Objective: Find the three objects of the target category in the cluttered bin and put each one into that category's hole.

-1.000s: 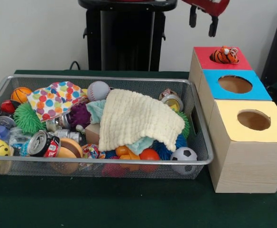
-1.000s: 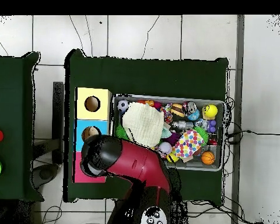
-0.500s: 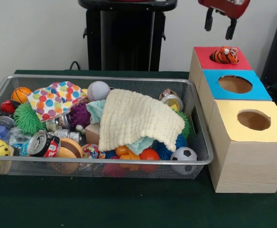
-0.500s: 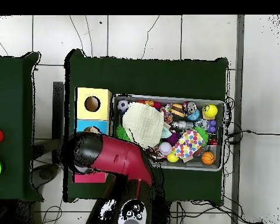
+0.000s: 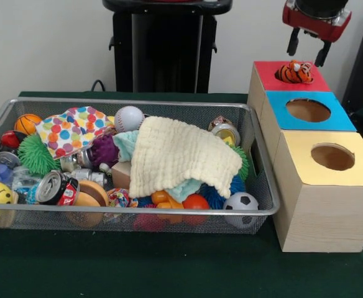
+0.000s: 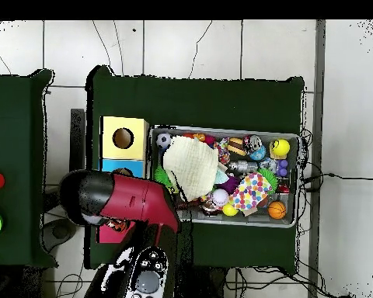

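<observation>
Tool (image 5: 307,49) hangs open and empty just above the tiger (image 5: 295,72), which sits on the red box (image 5: 268,73) over its hole (not dropped in). Looks small, light, squashy; pinch across the body, gently.

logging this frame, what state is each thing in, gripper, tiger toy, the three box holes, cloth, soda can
gripper: open, empty, above the red box
tiger toy: sitting on the red box top, not dropped in
blue box hole: open, empty
yellow box hole: open, empty
cream cloth: draped over bin clutter
soda can: lying on its side
</observation>
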`<action>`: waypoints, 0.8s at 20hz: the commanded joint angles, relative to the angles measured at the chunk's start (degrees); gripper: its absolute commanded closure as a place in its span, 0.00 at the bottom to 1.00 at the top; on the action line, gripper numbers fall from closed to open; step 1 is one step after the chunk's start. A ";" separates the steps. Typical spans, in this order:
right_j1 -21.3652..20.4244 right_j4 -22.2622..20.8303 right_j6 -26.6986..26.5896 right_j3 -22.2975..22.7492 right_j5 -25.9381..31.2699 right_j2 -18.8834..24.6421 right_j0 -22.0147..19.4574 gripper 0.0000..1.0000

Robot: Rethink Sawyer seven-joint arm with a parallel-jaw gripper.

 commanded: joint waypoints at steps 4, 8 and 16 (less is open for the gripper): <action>4.42 2.69 15.39 -0.75 -5.09 1.79 -0.15 0.00; 5.20 3.07 15.17 -0.15 -6.91 1.96 0.03 0.00; 6.61 3.37 14.10 1.95 -10.31 2.68 0.43 0.00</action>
